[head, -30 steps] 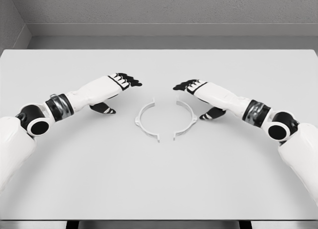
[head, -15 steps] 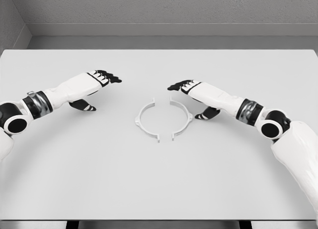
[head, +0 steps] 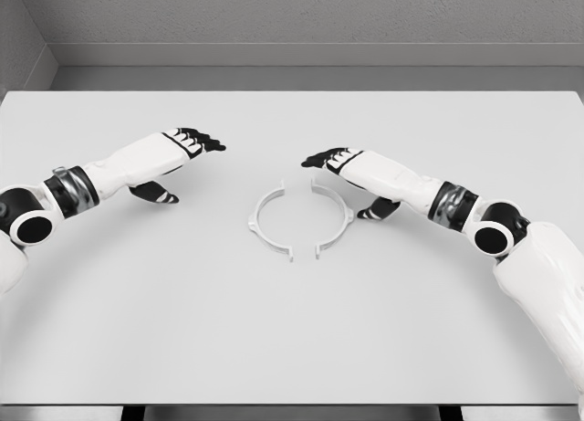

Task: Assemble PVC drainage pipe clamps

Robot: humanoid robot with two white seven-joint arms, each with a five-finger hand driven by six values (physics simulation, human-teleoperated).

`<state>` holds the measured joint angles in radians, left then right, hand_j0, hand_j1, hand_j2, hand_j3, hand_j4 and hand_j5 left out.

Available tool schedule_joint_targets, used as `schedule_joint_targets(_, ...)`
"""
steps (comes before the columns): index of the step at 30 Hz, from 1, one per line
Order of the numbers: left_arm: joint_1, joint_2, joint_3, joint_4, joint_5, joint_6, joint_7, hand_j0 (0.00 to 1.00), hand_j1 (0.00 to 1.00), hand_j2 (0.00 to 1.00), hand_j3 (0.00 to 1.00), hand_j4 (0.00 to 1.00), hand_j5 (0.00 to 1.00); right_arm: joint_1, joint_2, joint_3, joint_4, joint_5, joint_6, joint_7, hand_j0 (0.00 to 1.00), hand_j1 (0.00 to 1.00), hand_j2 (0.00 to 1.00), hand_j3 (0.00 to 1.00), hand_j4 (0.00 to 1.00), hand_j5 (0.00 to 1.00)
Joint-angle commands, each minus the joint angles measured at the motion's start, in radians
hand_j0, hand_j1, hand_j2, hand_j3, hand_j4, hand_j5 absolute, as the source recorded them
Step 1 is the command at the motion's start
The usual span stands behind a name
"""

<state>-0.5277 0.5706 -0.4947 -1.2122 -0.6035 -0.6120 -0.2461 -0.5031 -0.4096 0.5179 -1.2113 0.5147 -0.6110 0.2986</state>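
Two clamp halves (head: pixel 298 222) lie mid-table, facing, nearly closed into a ring but ungrasped — right hand (head: pixel 339 160) hovers relaxed just above the right half, left hand (head: pixel 187 145) well apart, also holding nothing — so next comes gripping.

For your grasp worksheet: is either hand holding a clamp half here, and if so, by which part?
Nothing is held. The left hand and right hand are open, and both clamp halves lie on the table.
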Motion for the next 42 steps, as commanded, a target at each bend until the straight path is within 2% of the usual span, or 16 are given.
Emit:
schedule_joint_targets(1,0.0,-0.002,0.001,0.0,0.007,0.001,0.001,1.0,1.0,1.0,1.0,1.0,1.0,0.0,0.002,0.004,-0.005,-0.035,0.0,0.017,1.0,1.0,1.0,1.0,1.0,1.0)
schedule_joint_targets(42,-0.003,0.018,0.013,0.0,0.036,0.001,0.002,1.0,1.0,1.0,1.0,1.0,1.0,-0.044,0.038,0.051,0.007,-0.035,0.0,0.016,1.0,1.0,1.0,1.0,1.0,1.0)
